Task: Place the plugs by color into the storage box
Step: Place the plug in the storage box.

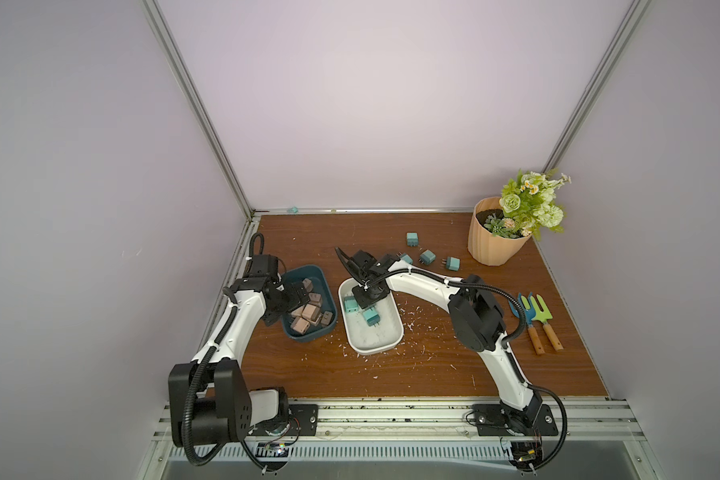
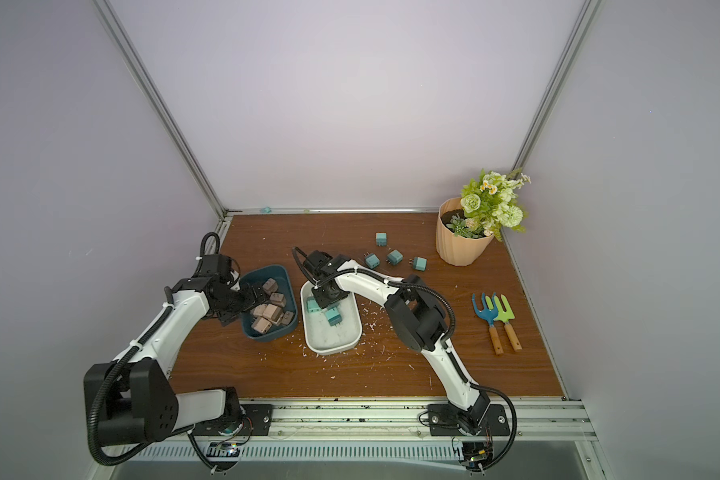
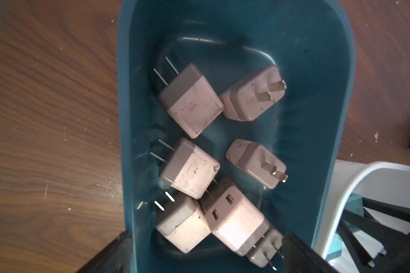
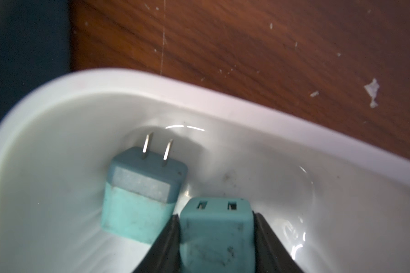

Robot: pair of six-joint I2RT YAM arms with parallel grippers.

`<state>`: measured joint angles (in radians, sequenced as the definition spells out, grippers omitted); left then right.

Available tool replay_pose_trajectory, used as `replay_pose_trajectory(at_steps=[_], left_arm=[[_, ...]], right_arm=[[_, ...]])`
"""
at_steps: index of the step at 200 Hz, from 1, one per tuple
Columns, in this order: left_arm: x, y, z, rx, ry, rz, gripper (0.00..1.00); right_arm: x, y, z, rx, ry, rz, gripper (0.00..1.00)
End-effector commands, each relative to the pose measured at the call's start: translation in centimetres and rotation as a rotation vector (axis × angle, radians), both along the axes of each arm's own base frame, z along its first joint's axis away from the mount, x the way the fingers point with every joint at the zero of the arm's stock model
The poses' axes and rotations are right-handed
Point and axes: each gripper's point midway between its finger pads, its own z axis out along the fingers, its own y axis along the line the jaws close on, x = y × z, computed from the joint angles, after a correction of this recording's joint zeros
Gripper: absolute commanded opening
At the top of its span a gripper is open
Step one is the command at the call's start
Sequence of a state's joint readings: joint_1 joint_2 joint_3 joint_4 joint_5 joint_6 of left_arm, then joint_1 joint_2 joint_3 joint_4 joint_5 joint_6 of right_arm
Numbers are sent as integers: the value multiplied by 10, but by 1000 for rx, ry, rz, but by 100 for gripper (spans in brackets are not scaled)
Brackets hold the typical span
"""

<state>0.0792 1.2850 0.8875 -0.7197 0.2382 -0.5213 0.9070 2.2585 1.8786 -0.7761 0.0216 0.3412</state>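
Across the wooden tabletop [image 1: 391, 374] filling the lower frame in both top views, two white-and-black arms [image 1: 425, 282] bend toward the centre, with a peach flowerpot [image 1: 493, 245] standing at upper right. The dark teal bin [image 1: 308, 272], left of centre, holds eight pinkish-tan plugs [image 3: 189, 101]; the left gripper [image 3: 206, 236] hovers over it, jaws spread wide. Beside it, inside the white bin [image 1: 377, 338], the right gripper [image 4: 216, 218] pinches a turquoise plug [image 4: 217, 241] by its sides, just beside a second turquoise plug [image 4: 140, 196] lying on the bin floor. Four more turquoise plugs [image 1: 427, 257] lie loose between white bin and flowerpot. White scraps [image 1: 412, 322] dot the wood.
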Motion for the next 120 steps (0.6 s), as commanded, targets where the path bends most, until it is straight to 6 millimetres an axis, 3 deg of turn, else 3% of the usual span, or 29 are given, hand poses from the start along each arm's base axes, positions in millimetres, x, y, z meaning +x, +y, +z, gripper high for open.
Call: replay_pose_trajectory(at_steps=[1, 27, 65, 82, 94, 120], left_arm=[[-12, -2, -11, 4, 48, -8, 100], [-9, -2, -9, 5, 45, -11, 99], [-4, -1, -3, 7, 28, -13, 100], [-3, -1, -3, 6, 27, -15, 100], [-4, -1, -5, 6, 32, -13, 100], [-5, -1, -6, 7, 39, -17, 99]], right_arm=[[-8, -1, 0, -16, 18, 8, 47], [0, 5, 22, 2, -13, 8, 62], [24, 3, 97, 63, -118, -28, 74], [44, -17, 128, 69, -179, -75, 75], [62, -37, 137, 68, -198, -120, 76], [100, -84, 123, 53, -169, -208, 77]])
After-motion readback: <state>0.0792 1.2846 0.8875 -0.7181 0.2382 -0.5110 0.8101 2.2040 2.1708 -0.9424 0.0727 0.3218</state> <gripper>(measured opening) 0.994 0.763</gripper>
